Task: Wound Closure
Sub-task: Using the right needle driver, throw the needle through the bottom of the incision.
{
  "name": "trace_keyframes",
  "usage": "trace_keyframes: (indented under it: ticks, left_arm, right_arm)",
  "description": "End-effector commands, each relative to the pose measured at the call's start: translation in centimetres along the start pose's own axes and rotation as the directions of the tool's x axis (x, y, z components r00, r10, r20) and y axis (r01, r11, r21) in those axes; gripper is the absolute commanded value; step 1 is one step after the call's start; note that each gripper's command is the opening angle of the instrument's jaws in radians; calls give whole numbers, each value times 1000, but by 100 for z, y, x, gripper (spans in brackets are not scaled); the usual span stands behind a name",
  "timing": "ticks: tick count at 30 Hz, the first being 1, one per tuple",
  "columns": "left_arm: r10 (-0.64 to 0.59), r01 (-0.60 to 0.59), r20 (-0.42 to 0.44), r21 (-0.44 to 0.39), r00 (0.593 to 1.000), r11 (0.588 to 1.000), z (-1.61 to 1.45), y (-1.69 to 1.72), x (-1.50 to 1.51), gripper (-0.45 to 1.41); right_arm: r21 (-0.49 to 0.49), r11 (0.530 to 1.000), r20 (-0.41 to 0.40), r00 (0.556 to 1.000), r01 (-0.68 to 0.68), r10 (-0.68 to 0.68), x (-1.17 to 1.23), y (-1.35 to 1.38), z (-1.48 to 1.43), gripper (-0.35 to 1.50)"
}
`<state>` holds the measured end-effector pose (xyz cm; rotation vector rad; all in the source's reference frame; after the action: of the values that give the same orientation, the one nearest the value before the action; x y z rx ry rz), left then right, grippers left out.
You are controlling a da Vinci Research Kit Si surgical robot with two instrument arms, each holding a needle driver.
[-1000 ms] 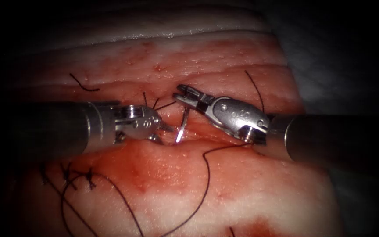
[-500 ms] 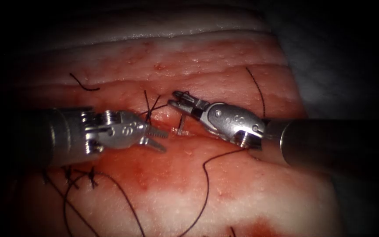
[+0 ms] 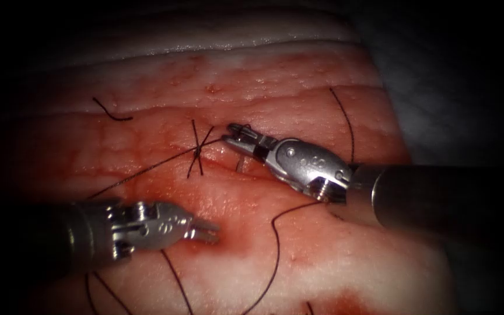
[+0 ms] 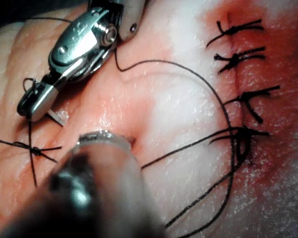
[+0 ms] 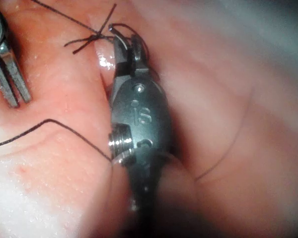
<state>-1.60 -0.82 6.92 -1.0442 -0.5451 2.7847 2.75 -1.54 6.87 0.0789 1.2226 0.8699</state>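
Note:
My right tool (image 3: 233,133) is shut on the curved needle (image 3: 240,164) near its tail end, just right of a tied stitch (image 3: 196,150) on the cut (image 3: 220,158). Only a short length of needle shows below the jaws; the rest is in the tissue (image 3: 263,76). The left wrist view has the same tool (image 4: 32,101) with that bit of needle (image 4: 57,118) beside it. My left tool (image 3: 211,230) hovers low and left of the cut, jaws slightly open and holding nothing. The dark thread (image 3: 276,245) trails from under the right tool in a long loop.
A cut thread end (image 3: 112,114) lies on the far tissue. A strand (image 3: 147,169) runs from the tied stitch toward the lower left. Several earlier stitches (image 4: 236,57) sit in a row along the cut. Red fluid (image 3: 223,245) stains the tissue near the left tool.
The right tool drove the needle down into the tissue; its bright tip is no longer seen. The left tool drew back from the cut, down and to the left.

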Motion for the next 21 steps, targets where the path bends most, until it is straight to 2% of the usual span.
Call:
trace_keyframes:
  ticks: [1,9,13,21]
  left_arm:
    - [2,-2,-3,-2,1000,1000,11,-2,-1,-27]
    - [-13,13,-8,-9,1000,1000,15,-4,-11,-30]
    - [-12,12,-7,-9,1000,1000,15,-4,-12,-30]
    - [-10,10,-6,-6,1000,1000,19,-4,-14,-30]
  right_arm:
    - [4,999,1,999,-37,37,1,-2,8,-35]
    - [13,996,7,996,-94,94,9,2,2,-35]
    - [14,981,11,981,-192,192,13,3,2,-35]
    - [18,954,16,954,-298,298,16,5,1,-35]
